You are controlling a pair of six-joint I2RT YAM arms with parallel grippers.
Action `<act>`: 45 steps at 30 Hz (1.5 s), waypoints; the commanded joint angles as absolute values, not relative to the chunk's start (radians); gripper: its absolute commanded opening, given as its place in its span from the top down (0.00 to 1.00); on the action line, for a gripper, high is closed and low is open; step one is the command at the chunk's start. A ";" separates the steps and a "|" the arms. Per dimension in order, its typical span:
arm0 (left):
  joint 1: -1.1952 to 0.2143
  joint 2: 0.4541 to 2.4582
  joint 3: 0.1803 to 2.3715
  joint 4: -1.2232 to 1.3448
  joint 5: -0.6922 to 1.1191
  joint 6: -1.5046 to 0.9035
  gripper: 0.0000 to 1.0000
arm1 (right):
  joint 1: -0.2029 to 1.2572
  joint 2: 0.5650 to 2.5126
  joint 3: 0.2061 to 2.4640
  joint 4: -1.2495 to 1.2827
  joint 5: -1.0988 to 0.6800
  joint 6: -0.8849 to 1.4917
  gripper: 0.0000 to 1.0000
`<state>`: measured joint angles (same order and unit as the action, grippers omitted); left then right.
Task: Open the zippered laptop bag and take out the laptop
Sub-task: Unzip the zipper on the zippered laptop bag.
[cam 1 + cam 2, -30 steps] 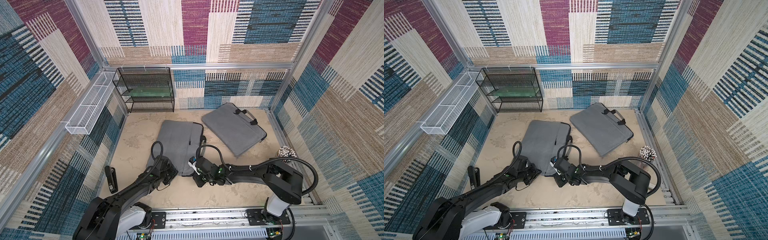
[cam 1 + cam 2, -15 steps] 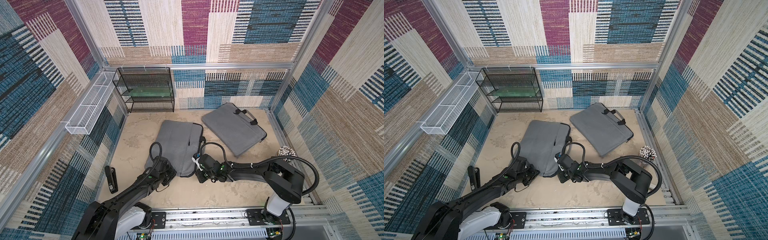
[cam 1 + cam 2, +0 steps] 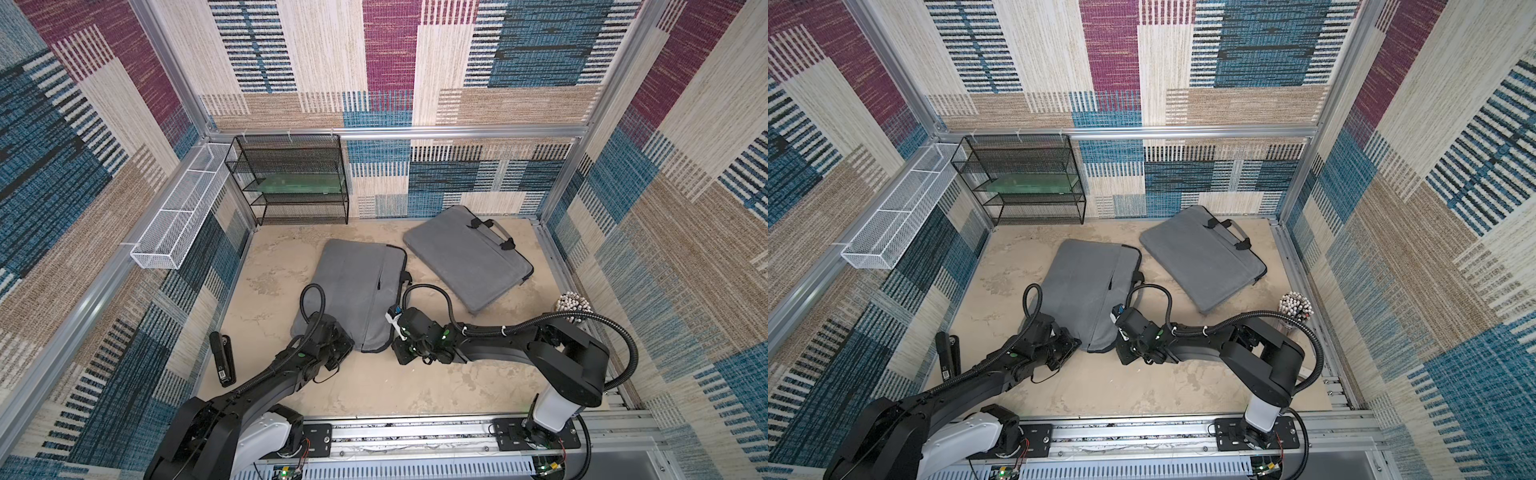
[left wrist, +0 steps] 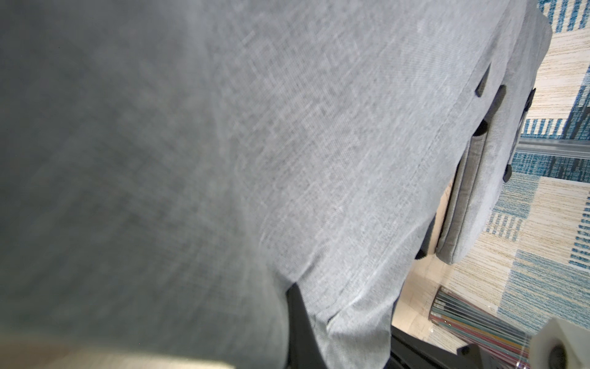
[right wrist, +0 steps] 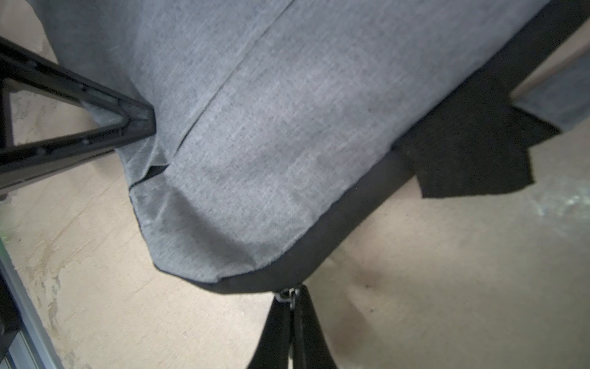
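**Top views.** The grey laptop bag (image 3: 353,286) was recorded lying flat on the tabletop (image 3: 374,395) at the centre of the frame in both top views. A second bag (image 3: 465,257), grey with black handles, was noted apart from it at the upper right. The left pincer (image 3: 347,347) was placed at the lower edge of the laptop bag. The right pincer (image 3: 397,352) was placed at its lower right corner. From here it could not be told how the jaws stood. A black wire shelf (image 3: 291,178) was seen against the back wall at the upper left, and a white wire basket (image 3: 178,216) on the left wall. A black device (image 3: 222,359) lay on the tabletop at the lower left. A cup of sticks (image 3: 573,305) stood at the right edge.

**Left wrist.** The frame was mostly filled by the grey fabric of the laptop bag (image 4: 223,159). One dark finger (image 4: 298,319) was seen pressed into the fabric at the lower centre. The second bag (image 4: 472,198) was visible at the right.

**Right wrist.** At the bottom centre the right pincer (image 5: 292,300) was found closed on the metal zipper pull (image 5: 285,295), at the bag's rounded, black-edged corner. At the left of the frame the left pincer (image 5: 145,118) was found clamped on a pinch of the bag's fabric, beside the end of the pocket seam. The fabric there was bunched.
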<state>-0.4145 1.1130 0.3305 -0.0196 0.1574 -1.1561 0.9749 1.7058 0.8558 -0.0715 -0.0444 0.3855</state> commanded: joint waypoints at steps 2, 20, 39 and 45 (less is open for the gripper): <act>-0.413 1.120 0.319 -0.156 0.050 -1.153 1.00 | 0.967 1.701 0.848 -0.075 -0.025 0.408 1.00; -0.412 1.130 0.311 -0.192 -0.003 -1.171 1.00 | 0.914 1.692 0.833 -0.057 0.010 0.399 1.00; -0.412 1.097 0.285 -0.231 -0.036 -1.182 1.00 | 0.904 1.691 0.819 -0.081 0.114 0.404 1.00; -0.411 1.043 0.265 -0.259 -0.054 -1.199 1.00 | 0.895 1.689 0.823 -0.078 0.140 0.414 1.00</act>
<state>-0.4171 1.0538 0.2832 0.0143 0.1345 -1.1984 0.9150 1.6947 0.8246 -0.0078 -0.0483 0.3950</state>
